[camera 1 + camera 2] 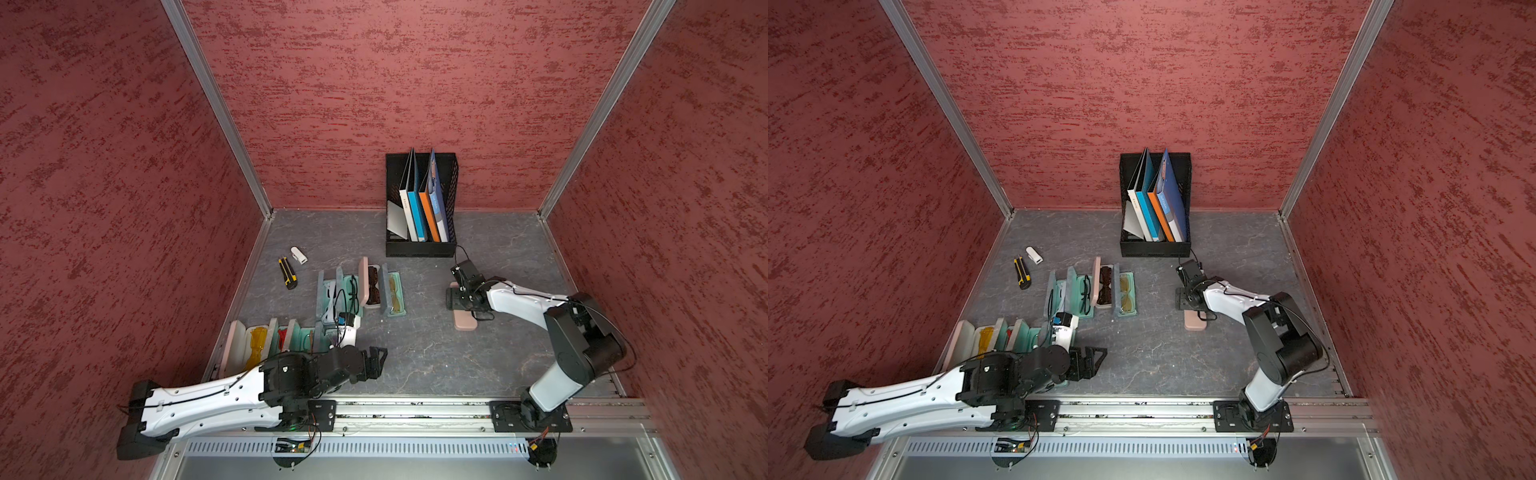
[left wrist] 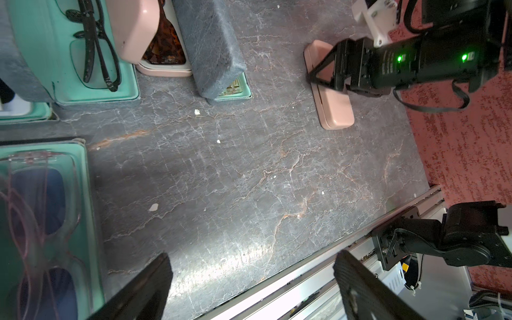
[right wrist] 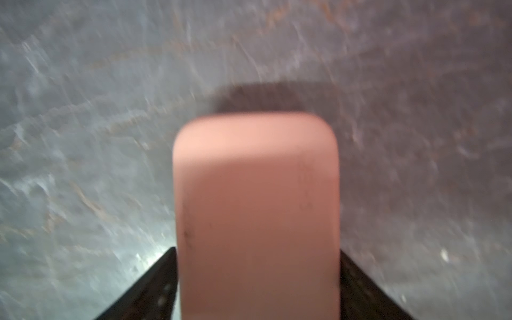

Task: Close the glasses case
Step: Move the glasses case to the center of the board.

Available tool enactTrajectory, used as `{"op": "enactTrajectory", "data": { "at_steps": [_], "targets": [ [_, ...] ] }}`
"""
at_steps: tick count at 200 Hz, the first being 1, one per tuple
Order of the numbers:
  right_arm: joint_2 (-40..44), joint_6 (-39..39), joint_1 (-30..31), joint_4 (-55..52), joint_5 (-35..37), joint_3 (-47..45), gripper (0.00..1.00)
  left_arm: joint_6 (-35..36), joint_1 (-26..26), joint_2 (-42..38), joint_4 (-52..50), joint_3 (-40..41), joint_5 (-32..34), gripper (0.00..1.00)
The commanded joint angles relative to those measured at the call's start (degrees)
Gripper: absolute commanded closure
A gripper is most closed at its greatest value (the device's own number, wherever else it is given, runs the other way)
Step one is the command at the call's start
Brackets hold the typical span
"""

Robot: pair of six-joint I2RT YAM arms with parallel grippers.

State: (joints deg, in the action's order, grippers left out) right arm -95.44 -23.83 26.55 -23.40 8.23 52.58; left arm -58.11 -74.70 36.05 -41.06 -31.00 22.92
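A pink glasses case [image 1: 464, 322] [image 1: 1195, 323] lies flat on the grey table right of centre, its lid down. My right gripper [image 1: 455, 299] [image 1: 1183, 299] reaches down over the case's far half. In the right wrist view the case [image 3: 256, 207] fills the gap of the right gripper [image 3: 256, 291], and a black finger [image 3: 155, 291] stands close against each long side, jaws wide. The left wrist view shows the same case [image 2: 336, 110] resting on the table. My left gripper [image 1: 376, 359] [image 2: 253, 277] hovers open and empty near the front edge.
Several open cases with glasses lie left of centre, among them a pink one [image 1: 371, 286] and a teal-lined one [image 1: 397, 295]. More open cases [image 1: 266, 340] sit by the left arm. A black file holder [image 1: 419, 245], a utility knife [image 1: 287, 273] and a metal front rail [image 1: 415, 409] are in view.
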Motion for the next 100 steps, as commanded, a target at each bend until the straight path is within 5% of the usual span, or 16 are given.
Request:
{"op": "enactTrajectory", "data": {
  "at_steps": [1, 57, 100],
  "targets": [
    [4.2, 4.4, -0.4, 0.0, -2.7, 1.0, 0.03, -0.8, -0.3, -0.4, -3.6, -3.3, 0.4, 0.06],
    [34.2, -0.9, 5.3, -7.3, -9.5, -3.0, 0.02, -5.1, 0.5, -3.3, -17.3, -9.4, 4.9, 0.05],
    [34.9, -14.0, 23.6, 0.7, -9.7, -11.2, 0.03, -4.1, 6.5, -0.3, -28.6, -15.5, 7.0, 0.11]
  ]
}}
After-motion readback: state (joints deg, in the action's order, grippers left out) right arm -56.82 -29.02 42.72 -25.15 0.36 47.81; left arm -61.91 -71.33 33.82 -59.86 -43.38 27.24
